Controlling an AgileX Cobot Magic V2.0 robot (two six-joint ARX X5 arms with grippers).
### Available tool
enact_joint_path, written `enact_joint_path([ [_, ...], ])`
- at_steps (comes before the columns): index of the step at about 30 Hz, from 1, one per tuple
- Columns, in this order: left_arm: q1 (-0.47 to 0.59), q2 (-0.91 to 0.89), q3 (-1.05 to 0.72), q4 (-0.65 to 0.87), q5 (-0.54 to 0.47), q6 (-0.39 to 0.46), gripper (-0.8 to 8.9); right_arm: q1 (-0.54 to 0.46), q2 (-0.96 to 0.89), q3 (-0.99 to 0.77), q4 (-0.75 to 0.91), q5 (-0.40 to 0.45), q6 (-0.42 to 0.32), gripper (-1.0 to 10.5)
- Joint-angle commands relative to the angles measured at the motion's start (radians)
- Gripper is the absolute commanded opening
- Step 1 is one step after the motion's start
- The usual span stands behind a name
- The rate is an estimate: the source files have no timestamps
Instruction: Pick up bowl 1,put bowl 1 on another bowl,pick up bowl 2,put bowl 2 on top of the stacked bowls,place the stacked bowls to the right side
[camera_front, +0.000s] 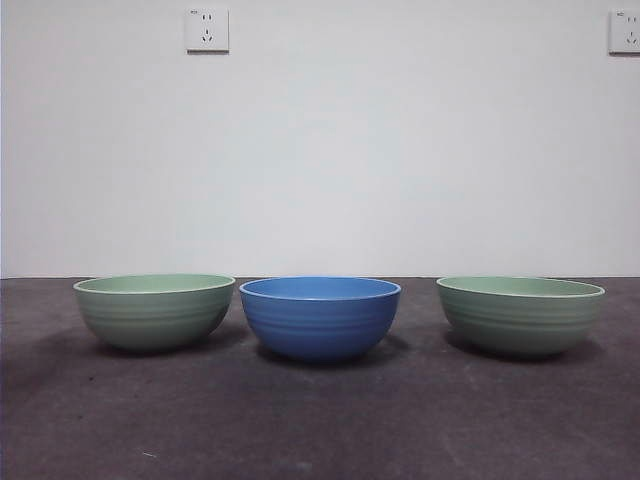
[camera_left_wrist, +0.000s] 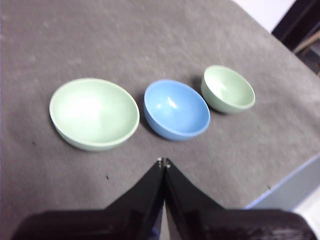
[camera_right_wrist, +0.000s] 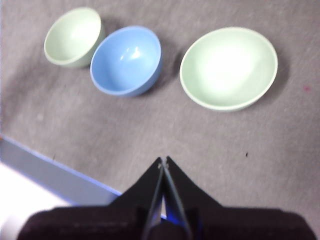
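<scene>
in the front view three bowls stand in a row on the dark grey tabletop (camera_front: 320, 420), apart from one another: a pale green bowl (camera_front: 154, 311) on the left, the blue ribbed bowl (camera_front: 320, 317) in the middle and a second pale green bowl (camera_front: 520, 315) on the right, with two white wall sockets (camera_front: 207, 29) above whose small print is unreadable. in the left wrist view the left gripper (camera_left_wrist: 163, 163) hangs over bare tabletop short of the row, tips pressed together, holding nothing. in the right wrist view the right gripper (camera_right_wrist: 163, 161) is likewise closed and empty, near the tabletop's pale edge (camera_right_wrist: 55, 176).
</scene>
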Motion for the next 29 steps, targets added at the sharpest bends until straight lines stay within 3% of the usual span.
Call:
enact_joint_path([
  [1, -0.014, 0.018, 0.031, -0.051, 0.006, 0.066, -0.06, 0.009, 0.006, 0.012, -0.023, -0.002, -0.045, -0.1],
  [7, -0.020, 0.026, 0.042, -0.076, 0.005, 0.078, 0.01, 0.011, 0.006, 0.012, -0.022, 0.000, -0.044, 0.1],
  [9, -0.020, 0.026, 0.042, -0.081, 0.003, 0.076, 0.40, 0.011, 0.006, 0.012, -0.022, 0.000, -0.044, 0.8],
  [10, -0.020, 0.026, 0.042, -0.084, 0.003, 0.071, 1.27, 0.011, 0.006, 0.012, -0.022, 0.000, -0.042, 1.4],
  [13, -0.020, 0.031, 0.042, -0.083, 0.003, 0.069, 5.45, 0.011, 0.006, 0.012, -0.021, 0.000, -0.027, 3.5],
  [14, -0.020, 0.031, 0.042, -0.081, 0.003, 0.059, 6.42, 0.011, 0.007, 0.012, -0.021, 0.000, -0.026, 4.1],
  [18, -0.020, 0.053, 0.042, -0.079, 0.003, 0.045, 6.60, 0.011, 0.012, 0.012, -0.022, 0.000, -0.019, 5.0],
  [29, -0.020, 0.071, 0.042, -0.079, 0.004, 0.045, 6.60, 0.011, 0.064, 0.012, -0.002, 0.009, 0.022, 5.0],
])
